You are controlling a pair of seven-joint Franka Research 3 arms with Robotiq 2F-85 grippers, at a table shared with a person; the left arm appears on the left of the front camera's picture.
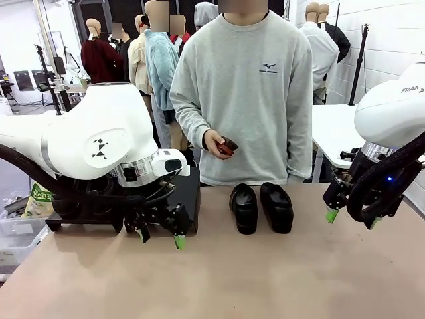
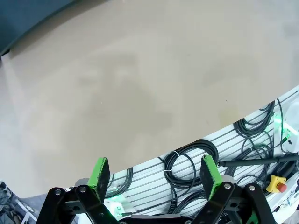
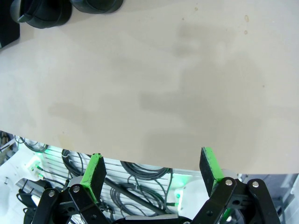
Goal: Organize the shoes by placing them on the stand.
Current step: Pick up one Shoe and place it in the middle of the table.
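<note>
Well, from the front, two black shoes [image 1: 244, 207] sit side by side near the desk's [image 1: 265, 286] far edge, just before the person [image 1: 246, 93] (a hand [image 1: 216, 143] holds something small). The left gripper [image 1: 161, 237] and right gripper [image 1: 351, 218] hang spread near opposite side edges. Left wrist: fingers [image 2: 100, 171] wide apart over the near edge. Right wrist: likewise spread, nothing pinched.

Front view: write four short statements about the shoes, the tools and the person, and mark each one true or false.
1. The shoes lie side by side on the table. True.
2. The left tool grips a shoe. False: it hangs open and empty over bare tabletop.
3. The right tool is open. True.
4. The person's hand is empty. False: it holds a small dark object.
</note>
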